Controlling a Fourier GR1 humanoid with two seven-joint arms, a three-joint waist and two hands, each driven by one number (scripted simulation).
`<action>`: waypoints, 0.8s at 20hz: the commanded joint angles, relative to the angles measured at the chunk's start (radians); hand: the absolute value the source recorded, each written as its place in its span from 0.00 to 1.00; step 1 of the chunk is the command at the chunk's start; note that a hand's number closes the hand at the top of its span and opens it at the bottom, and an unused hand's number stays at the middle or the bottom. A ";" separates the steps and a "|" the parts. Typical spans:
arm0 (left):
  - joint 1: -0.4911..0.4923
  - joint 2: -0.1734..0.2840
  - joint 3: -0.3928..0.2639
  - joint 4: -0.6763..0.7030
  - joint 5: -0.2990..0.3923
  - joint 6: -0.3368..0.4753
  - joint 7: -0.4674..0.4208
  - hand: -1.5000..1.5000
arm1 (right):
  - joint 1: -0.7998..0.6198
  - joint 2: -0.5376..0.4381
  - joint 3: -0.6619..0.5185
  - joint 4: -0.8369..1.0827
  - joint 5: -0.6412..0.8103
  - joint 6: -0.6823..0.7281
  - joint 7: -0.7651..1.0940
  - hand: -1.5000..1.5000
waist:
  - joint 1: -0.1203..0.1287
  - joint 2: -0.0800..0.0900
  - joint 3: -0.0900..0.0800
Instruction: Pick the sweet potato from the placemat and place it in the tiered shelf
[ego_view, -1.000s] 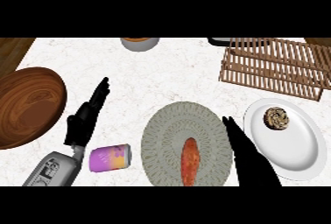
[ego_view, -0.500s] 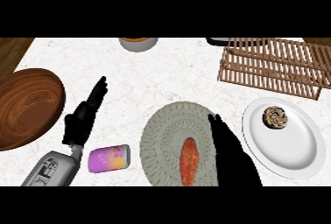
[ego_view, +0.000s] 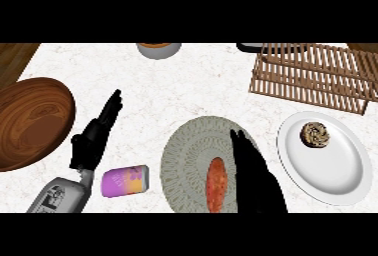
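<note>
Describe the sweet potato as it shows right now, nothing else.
The sweet potato is a long orange-red piece with a mottled surface, lying flat and running lengthwise toward the robot on the round grey woven placemat, in its near half. The right hand sits just to its right, fingers extended, with a narrow strip of placemat between them. Its near end reaches the view's lower edge.

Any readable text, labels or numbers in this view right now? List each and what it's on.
None can be read.
The purple can has orange and pale patches on its side, with no legible words.
The left forearm carries dark marks, too blurred to read.
</note>
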 joint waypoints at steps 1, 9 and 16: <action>0.002 0.008 0.012 -0.040 -0.005 -0.014 0.021 0.50 | -0.012 0.022 0.024 0.009 0.009 0.014 0.205 0.00 | 0.000 -0.001 0.000; 0.002 -0.032 0.034 0.020 -0.018 -0.035 -0.029 0.50 | 0.030 0.022 0.035 0.020 0.023 0.030 0.197 0.00 | -0.004 0.000 0.000; -0.021 -0.052 0.066 0.091 -0.042 -0.043 -0.058 0.50 | 0.018 0.022 -0.012 0.126 0.016 0.006 0.124 0.00 | -0.005 0.003 0.000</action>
